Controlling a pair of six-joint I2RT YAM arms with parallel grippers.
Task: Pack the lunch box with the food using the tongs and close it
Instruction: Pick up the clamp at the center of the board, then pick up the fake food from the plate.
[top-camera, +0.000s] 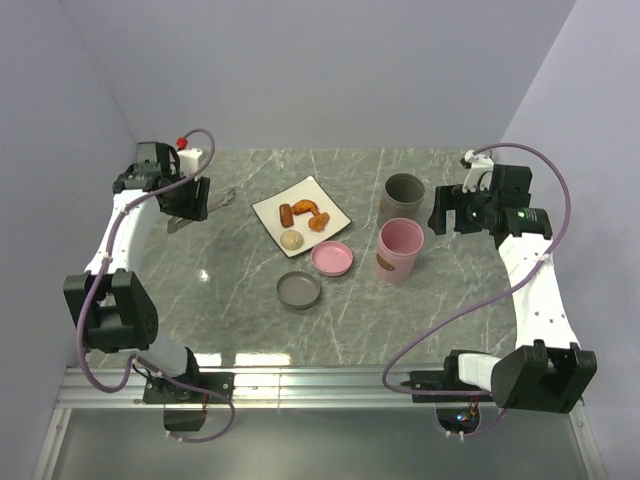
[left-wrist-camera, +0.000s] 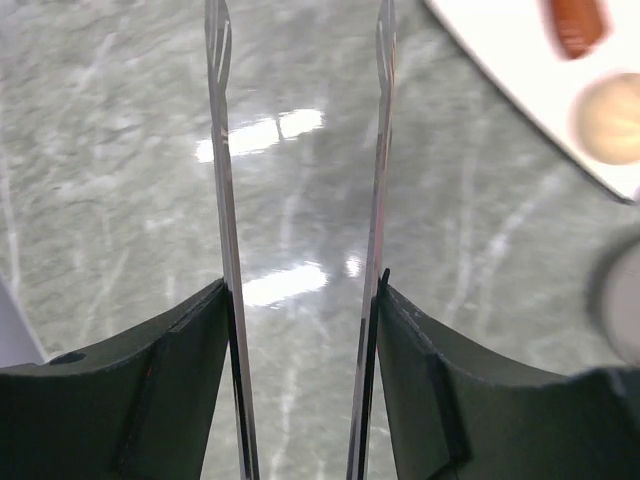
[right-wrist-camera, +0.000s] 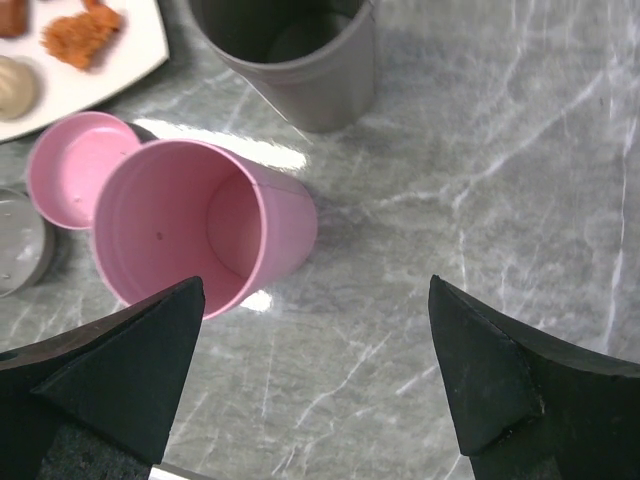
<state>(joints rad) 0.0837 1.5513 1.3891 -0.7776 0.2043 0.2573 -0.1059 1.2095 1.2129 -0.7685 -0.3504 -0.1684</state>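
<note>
Plainly, the tongs (left-wrist-camera: 226, 150) are gripped by the left gripper (left-wrist-camera: 300, 290): in the left wrist view each thin metal arm is pressed flat against the inner face of a dark finger (left-wrist-camera: 170, 390), and the jaws are held part-way closed with the two arms still apart. The tong tips are pointed away over the bare marble table (top-camera: 230, 320). In the top view this claw is seen at about 9 o'clock from the white plate (top-camera: 275, 210), well apart from it.

On the plate the food is laid out: a brown sausage (top-camera: 286, 213), a curved orange-brown piece (top-camera: 308, 209), a small nugget (top-camera: 318, 224) and a pale ball (top-camera: 291, 239) at the 6 o'clock corner.

The right gripper (right-wrist-camera: 315, 285) is spread wide, with nothing held or touched. An open pink cup (right-wrist-camera: 200, 230) is seen below it, with an open grey cup (right-wrist-camera: 290, 60) at 12 o'clock from the pink one. A pink lid (right-wrist-camera: 70, 165) lies at 9 o'clock from the pink cup, and a grey lid (right-wrist-camera: 15, 240) at 7 o'clock from that lid.
</note>
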